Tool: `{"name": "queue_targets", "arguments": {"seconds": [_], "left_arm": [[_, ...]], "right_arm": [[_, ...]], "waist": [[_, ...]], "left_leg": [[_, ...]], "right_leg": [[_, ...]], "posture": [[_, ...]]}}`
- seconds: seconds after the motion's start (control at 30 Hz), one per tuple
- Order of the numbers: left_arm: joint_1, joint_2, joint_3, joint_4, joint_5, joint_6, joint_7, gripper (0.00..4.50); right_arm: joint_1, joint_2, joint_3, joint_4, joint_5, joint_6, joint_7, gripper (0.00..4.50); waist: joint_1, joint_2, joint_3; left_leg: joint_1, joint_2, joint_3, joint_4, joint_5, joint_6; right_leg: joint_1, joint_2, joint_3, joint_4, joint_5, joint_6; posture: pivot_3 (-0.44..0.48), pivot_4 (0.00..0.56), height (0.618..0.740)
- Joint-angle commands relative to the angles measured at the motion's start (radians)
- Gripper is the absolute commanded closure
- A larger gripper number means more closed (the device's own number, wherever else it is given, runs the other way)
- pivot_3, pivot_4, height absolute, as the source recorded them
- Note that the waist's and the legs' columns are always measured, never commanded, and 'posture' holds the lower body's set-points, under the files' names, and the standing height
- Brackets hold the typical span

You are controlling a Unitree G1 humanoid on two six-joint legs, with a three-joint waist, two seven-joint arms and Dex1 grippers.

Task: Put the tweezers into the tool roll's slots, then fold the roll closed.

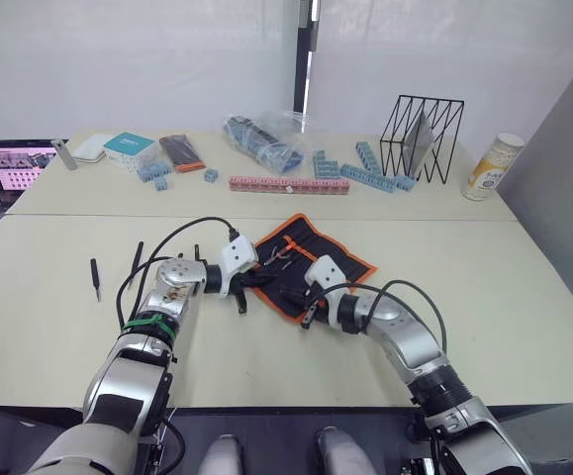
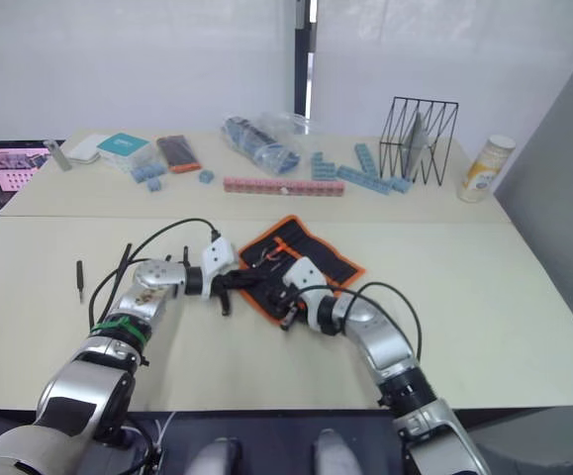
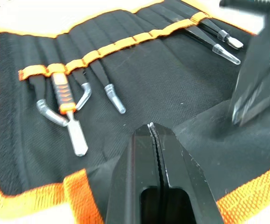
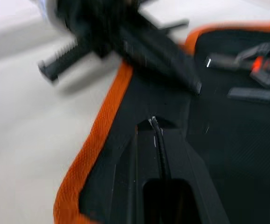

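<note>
While the tool roll (image 1: 306, 262) lies open and flat near the middle of the tabletop (image 1: 524, 297), both grippers sit at its near edge. Left gripper (image 3: 152, 128): jaws clenched, tips pressed together over the black flap at the near hem, possibly pinching cloth, can't tell. Right gripper (image 4: 152, 122): jaws clenched too, over the same flap by the orange trim (image 4: 97, 140).

Handling guess: roll is soft thin fabric, light, will drape and slide on the smooth top, so a pinch at the stitched orange hem gives the firmest hold for folding. Several tweezers (image 3: 109, 84) already sit under the orange strap (image 3: 121, 43), clear caps on their tips; stiff, slim, slick, light, best taken mid-shaft.

Two more slim black tools (image 1: 95, 278) lie loose on the tabletop well to the left, apart from the roll, looks like tweezers but too small to confirm.

Surface: pale, smooth, flat, plenty of bare space around the roll. Back of tabletop: blue blocks (image 1: 365, 170), wire rack (image 1: 422, 137), teal box (image 1: 128, 144), plastic bag (image 1: 261, 137), can (image 1: 491, 165), laptop (image 1: 14, 166) at far left. White wall behind.
</note>
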Motion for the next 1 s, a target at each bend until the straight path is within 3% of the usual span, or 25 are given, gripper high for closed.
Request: {"name": "queue_targets", "arguments": {"seconds": [0.03,0.23,0.63,0.8,1.0], "left_arm": [[0.001,0.032,0.027,0.006,0.0,0.007,0.045,4.49],[-0.02,0.047,0.044,0.113,0.026,0.067,0.163,4.49],[-0.048,0.053,0.024,0.197,0.06,0.05,0.156,4.49],[-0.065,0.052,0.076,0.171,-0.002,0.015,0.101,4.49],[-0.056,0.057,0.155,0.104,-0.089,-0.056,0.012,4.49]], "right_arm": [[0.022,-0.004,0.024,0.019,-0.038,-0.012,0.016,4.5],[0.067,-0.026,0.041,-0.002,-0.059,-0.029,0.058,4.5],[0.131,-0.077,0.054,-0.081,-0.086,-0.102,0.119,4.5],[0.145,-0.075,-0.007,-0.156,-0.021,-0.09,0.126,4.5],[0.165,-0.095,-0.109,-0.281,0.111,-0.033,0.162,4.5]], "waist": [[0.0,0.0,0.0],[0.001,0.0,0.0],[0.0,0.0,-0.003],[-0.001,0.0,-0.003],[0.001,0.0,-0.001]], "left_leg": [[0.0,0.0,0.0,0.0,0.0,0.0],[0.005,0.0,0.0,0.0,0.0,0.0],[0.012,0.0,0.0,0.0,0.0,0.0],[0.012,0.0,0.0,-0.001,0.0,0.0],[-0.001,0.0,0.0,-0.001,0.0,0.0]], "right_leg": [[0.0,0.0,0.0,0.0,0.0,0.0],[0.004,0.0,0.0,0.001,0.0,0.0],[0.01,0.0,0.0,0.001,-0.004,-0.007],[0.009,0.0,0.0,0.001,-0.004,-0.007],[-0.002,0.0,0.0,0.0,-0.001,-0.001]], "posture": [[0.0,0.15,0.74],[0.0,0.15,0.74],[0.0,0.15,0.74],[0.0,0.15,0.74],[0.0,0.15,0.74]]}}
